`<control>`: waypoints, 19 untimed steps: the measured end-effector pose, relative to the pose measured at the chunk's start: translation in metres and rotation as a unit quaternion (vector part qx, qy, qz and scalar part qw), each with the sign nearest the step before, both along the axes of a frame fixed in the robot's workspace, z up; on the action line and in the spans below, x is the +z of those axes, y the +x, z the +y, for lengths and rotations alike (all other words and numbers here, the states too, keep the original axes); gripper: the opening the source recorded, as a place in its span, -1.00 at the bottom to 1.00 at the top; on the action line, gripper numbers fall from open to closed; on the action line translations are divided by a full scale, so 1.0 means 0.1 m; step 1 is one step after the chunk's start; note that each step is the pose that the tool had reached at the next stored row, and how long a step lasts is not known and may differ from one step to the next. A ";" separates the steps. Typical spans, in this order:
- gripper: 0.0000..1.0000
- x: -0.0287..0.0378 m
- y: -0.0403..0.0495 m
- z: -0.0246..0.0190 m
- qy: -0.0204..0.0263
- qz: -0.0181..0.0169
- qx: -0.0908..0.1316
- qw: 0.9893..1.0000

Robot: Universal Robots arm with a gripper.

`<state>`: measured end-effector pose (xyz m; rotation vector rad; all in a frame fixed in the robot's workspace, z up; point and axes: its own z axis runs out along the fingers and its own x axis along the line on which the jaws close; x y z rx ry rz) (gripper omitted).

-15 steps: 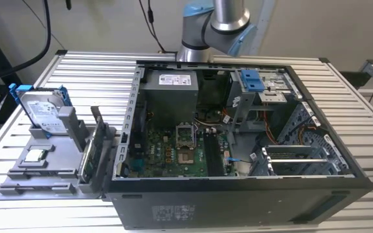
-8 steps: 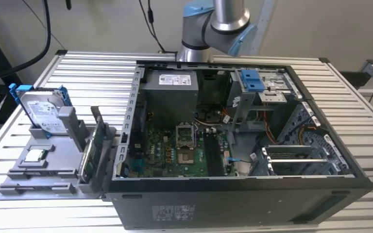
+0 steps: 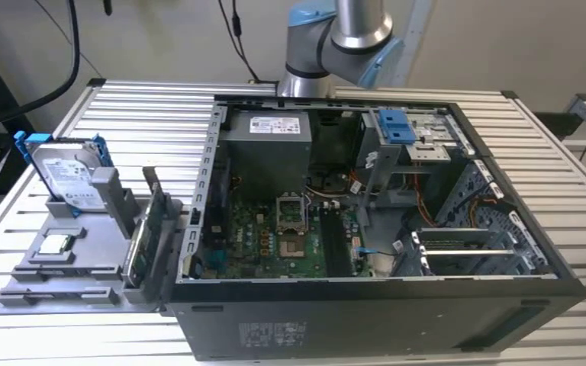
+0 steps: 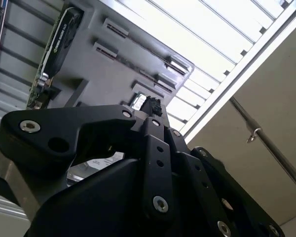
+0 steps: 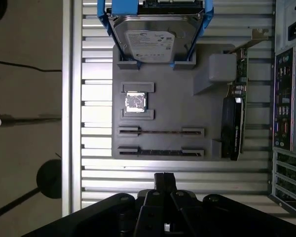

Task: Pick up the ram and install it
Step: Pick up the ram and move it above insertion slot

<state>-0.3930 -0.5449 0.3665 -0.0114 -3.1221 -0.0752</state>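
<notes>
Ram (image 5: 160, 152) on edge in the holder (image 5: 182, 98) slot nearest my pincer (image 5: 164, 178), which hangs clenched and empty just beyond the holder's rim. A good pick, I judge, wants jaws parted, centred on the stick's middle and square to its length.

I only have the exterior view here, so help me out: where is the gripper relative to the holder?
Observer: In the first wrist view the gripper hangs high above the table, just past the holder's end farthest from the hard drive.
Operator: Has it got the ram?
Observer: No. It is shut on nothing, with the ram lying in the holder slot nearest it.
</notes>
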 end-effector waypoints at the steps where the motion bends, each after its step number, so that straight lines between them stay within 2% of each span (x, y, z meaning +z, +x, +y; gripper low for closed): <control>1: -0.79 0.000 0.000 0.000 0.000 0.000 0.000 1.000; 4: -0.79 0.000 -0.001 0.000 0.000 -0.001 0.005 1.000; 6: -0.79 0.000 -0.003 0.000 0.000 -0.001 0.020 1.000; 9: -0.79 -0.002 -0.003 0.001 0.000 -0.001 0.047 0.999; 12: -0.79 -0.002 -0.018 0.001 0.000 -0.001 0.057 0.998; 13: -0.79 -0.002 -0.018 0.001 0.000 -0.002 0.062 0.998; 14: -0.79 -0.002 -0.019 0.001 0.000 -0.004 0.067 0.998; 16: -0.79 -0.002 -0.018 0.001 0.000 -0.007 0.081 0.997; 19: -0.79 -0.002 -0.019 0.001 0.000 -0.008 0.107 0.994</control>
